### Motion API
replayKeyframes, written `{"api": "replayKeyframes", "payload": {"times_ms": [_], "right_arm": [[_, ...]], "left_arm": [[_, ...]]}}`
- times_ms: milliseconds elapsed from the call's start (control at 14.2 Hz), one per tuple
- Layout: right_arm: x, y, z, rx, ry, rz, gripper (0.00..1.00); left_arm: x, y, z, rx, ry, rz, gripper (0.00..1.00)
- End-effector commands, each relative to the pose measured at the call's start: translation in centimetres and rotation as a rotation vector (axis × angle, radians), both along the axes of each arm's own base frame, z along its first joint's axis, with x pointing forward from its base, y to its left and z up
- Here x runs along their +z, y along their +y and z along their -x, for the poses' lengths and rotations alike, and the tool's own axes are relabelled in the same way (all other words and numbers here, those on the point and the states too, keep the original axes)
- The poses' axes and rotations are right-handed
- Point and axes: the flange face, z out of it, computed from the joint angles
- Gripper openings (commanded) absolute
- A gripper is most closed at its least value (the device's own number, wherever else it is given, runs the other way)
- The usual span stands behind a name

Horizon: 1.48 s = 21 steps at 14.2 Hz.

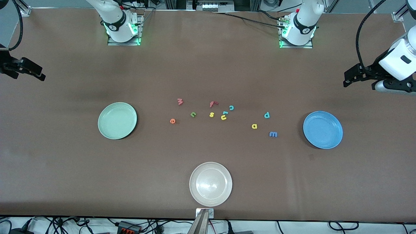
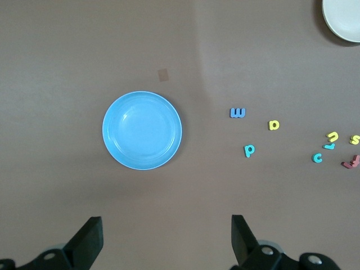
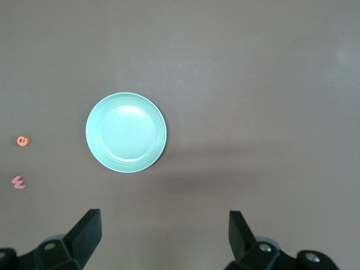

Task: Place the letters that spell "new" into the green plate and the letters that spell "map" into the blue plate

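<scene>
Both arms wait: left claw open above the blue plate, right claw open above the green plate, letters loose on the bench.

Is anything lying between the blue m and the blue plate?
Nothing visible does. The blue m lies on bare table beside the blue plate, the closest letter to it; the yellow a and teal p lie farther from the plate, toward the other letters.

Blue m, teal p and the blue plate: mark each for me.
blue m [image 1: 273, 134], front view, middle of the letter
teal p [image 1: 266, 115], front view, on its loop
blue plate [image 1: 338, 127], front view, on its rim
</scene>
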Motion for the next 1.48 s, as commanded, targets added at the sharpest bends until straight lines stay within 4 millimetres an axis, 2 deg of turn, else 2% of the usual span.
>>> {"api": "replayKeyframes", "payload": {"times_ms": [0,212,494,705,846,1058,1269,1410], "right_arm": [[0.6,-0.1,0.1,0.003,-0.004,0.002,1.0],[0.1,0.4,-0.1,0.029,0.01,0.001,1.0],[-3.5,1.7,-1.4,0.072,0.103,-0.022,1.0],[-6.7,6.0,-2.8,0.144,0.158,-0.026,1.0],[-9.1,9.9,-3.3,0.177,0.195,-0.097,1.0],[-12.0,16.0,-4.0,0.261,0.205,-0.101,1.0],[-15.6,20.4,-4.3,0.331,0.239,-0.084,0.92],[-18.6,23.3,-4.5,0.373,0.252,-0.072,0.81]], "left_arm": [[0.7,-0.1,0.1,-0.02,0.001,-0.015,1.0],[0.7,-0.1,0.1,-0.02,0.001,-0.015,1.0],[0.7,-0.1,0.1,-0.02,0.003,-0.015,1.0],[0.6,-0.1,0.1,-0.02,0.004,-0.015,1.0],[0.6,-0.1,0.1,-0.02,0.004,-0.015,1.0],[0.6,0.1,0.1,-0.018,0.004,-0.015,1.0],[0.6,-0.1,0.1,-0.021,0.004,-0.015,1.0],[0.6,0.0,0.1,-0.018,0.004,-0.015,1.0]]}}
